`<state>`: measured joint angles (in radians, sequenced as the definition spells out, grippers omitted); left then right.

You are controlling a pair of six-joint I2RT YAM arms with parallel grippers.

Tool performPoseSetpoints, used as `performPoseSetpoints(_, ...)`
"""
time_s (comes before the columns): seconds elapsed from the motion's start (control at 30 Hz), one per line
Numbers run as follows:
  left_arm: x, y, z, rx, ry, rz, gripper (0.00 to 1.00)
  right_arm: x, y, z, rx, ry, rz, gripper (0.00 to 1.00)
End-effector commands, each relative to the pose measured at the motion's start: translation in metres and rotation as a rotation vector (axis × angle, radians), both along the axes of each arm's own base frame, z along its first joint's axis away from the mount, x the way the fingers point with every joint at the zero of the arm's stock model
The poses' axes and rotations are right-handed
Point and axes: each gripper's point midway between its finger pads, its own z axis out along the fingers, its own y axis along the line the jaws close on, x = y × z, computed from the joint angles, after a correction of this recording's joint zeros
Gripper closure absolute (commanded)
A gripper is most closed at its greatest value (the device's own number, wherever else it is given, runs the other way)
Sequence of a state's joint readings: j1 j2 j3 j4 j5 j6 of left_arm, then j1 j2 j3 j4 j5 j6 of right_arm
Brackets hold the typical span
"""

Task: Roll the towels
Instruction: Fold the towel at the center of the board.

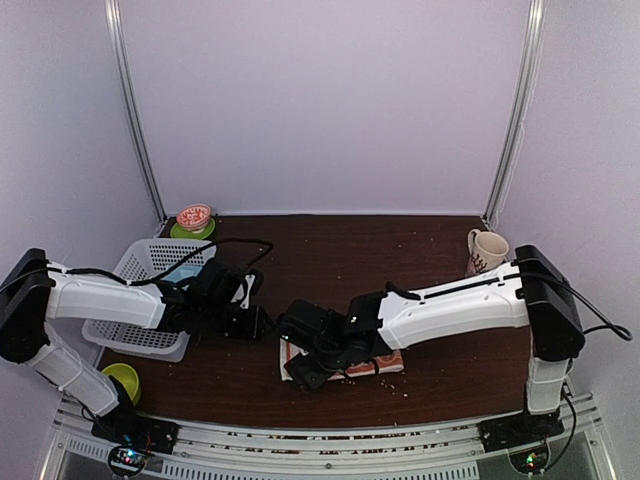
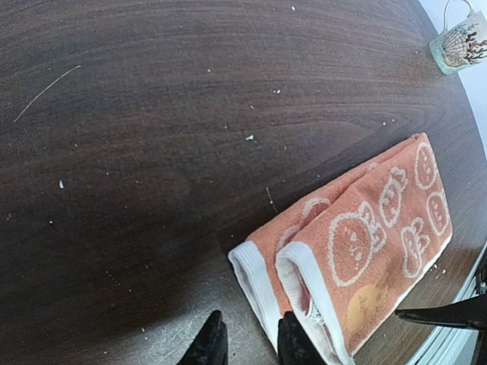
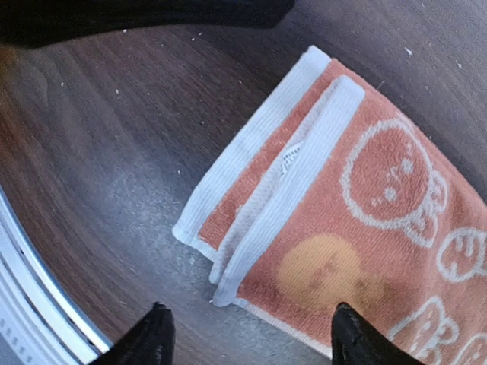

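The orange towel with white rabbit prints and white hems lies folded flat near the table's front. It shows in the left wrist view and the right wrist view. My left gripper is low at the towel's left end, jaws a little apart and empty, both fingertips clear of the white hem. My right gripper is wide open just above the towel's near left corner. A bit of light blue cloth shows in the basket, mostly hidden by my left arm.
A white mesh basket stands at the left. A red bowl on a green plate is behind it. A yellow-green bowl sits at the front left. A patterned mug stands at the back right.
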<state>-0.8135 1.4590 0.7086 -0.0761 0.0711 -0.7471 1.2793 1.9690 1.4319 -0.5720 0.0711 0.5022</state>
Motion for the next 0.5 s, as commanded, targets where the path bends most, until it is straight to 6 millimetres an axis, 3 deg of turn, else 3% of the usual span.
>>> performPoseSetpoints(0.0, 0.002, -0.004, 0.008, -0.025, -0.02, -0.001, 0.75, -0.007, 0.02, 0.062, 0.162, -0.012, 0.055, 0.23)
performPoseSetpoints(0.07, 0.0, -0.004, 0.014, -0.022, -0.016, -0.003, 0.75, 0.001, 0.007, 0.08, 0.183, -0.049, 0.021, 0.23)
performPoseSetpoints(0.13, -0.004, -0.005, 0.022, -0.008, -0.007, -0.011, 0.72, 0.014, -0.019, 0.089, 0.191, -0.072, -0.048, 0.23)
performPoseSetpoints(0.33, -0.026, -0.027, 0.024, 0.066, 0.117, -0.096, 0.54, 0.059, -0.108, 0.076, 0.253, -0.076, -0.339, 0.29)
performPoseSetpoints(0.47, -0.035, -0.045, 0.015, 0.015, 0.201, -0.097, 0.47, 0.074, -0.139, 0.077, 0.327, -0.084, -0.426, 0.3)
